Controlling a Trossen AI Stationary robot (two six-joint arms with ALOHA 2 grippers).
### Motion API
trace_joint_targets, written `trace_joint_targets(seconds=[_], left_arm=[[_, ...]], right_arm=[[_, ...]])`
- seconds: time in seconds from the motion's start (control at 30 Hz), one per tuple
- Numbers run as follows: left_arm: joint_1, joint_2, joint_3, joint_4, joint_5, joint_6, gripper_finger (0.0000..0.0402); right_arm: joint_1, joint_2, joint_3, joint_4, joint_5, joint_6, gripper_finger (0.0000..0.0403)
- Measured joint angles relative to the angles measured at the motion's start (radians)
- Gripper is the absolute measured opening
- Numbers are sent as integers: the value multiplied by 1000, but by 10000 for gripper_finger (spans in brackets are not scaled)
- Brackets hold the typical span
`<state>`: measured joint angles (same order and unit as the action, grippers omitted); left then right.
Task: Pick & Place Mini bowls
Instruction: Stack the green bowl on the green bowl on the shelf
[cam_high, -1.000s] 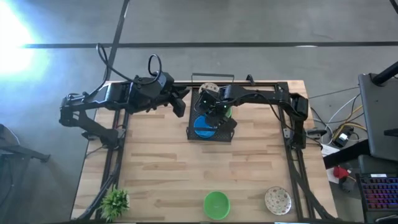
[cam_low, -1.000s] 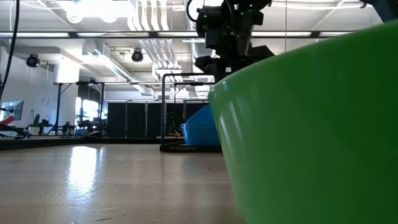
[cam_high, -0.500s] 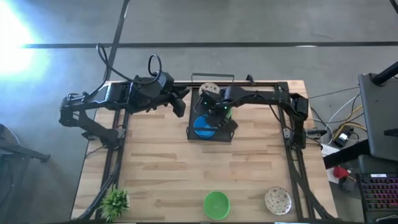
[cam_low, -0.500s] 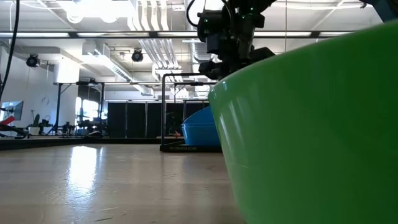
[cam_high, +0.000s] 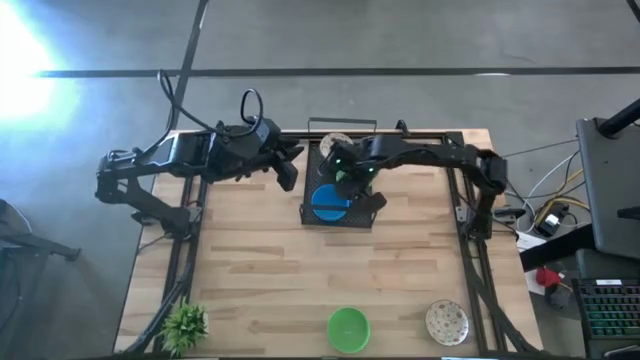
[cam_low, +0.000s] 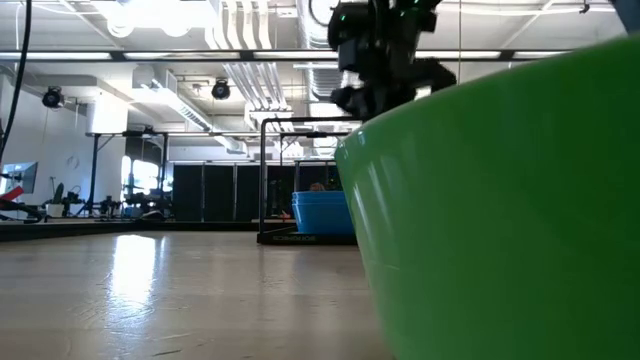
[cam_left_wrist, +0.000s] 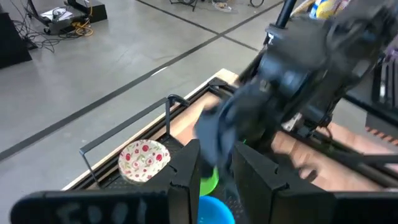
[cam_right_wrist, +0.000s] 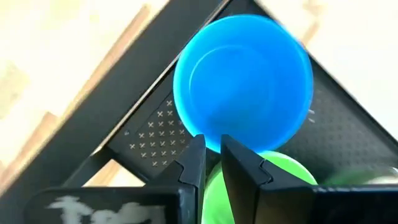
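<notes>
Bowls are split between a black rack (cam_high: 340, 190) at the far side of the bench (cam_high: 260, 270) and the near edge, so the rack reads as the place into which they are put. Inside the rack sit a blue bowl (cam_high: 330, 201), a green bowl (cam_right_wrist: 273, 180) just beside it, and a floral bowl (cam_left_wrist: 144, 160) at the far end. The right hand (cam_right_wrist: 209, 163) hangs over the rack, fingers narrow at the blue bowl's rim; whether it grips the rim cannot be told. The left hand (cam_left_wrist: 211, 171) waits just beside the rack, fingers slightly apart and empty. Well apart from the rack, another green bowl (cam_high: 348, 328) and another floral bowl (cam_high: 446, 322) rest near the bench's front edge, likely still to be placed.
</notes>
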<state>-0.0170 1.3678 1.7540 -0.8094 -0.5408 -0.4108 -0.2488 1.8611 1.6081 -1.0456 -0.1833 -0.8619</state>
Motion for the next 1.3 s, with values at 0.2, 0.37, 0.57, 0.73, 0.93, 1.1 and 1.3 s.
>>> trace_joint_targets(seconds=[0.2,0.37,0.57,0.73,0.93,1.1,1.3], left_arm=[[-1,0,0,-7,60,78,85],[-6,0,0,-18,112,153,85],[-48,2,-26,-30,240,325,85],[-101,2,-76,-30,272,399,85],[-167,2,-147,-17,335,425,85],[-220,2,-234,80,367,439,85],[-290,3,-411,334,370,425,85]], right_arm=[[0,-158,1,-1,5,93,36],[0,-295,2,5,103,206,32],[44,-442,1,3,137,415,32],[139,-531,0,-14,136,505,32],[284,-595,-1,-20,135,618,32],[376,-618,-2,-20,135,686,32],[441,-632,-2,-22,135,728,32]])
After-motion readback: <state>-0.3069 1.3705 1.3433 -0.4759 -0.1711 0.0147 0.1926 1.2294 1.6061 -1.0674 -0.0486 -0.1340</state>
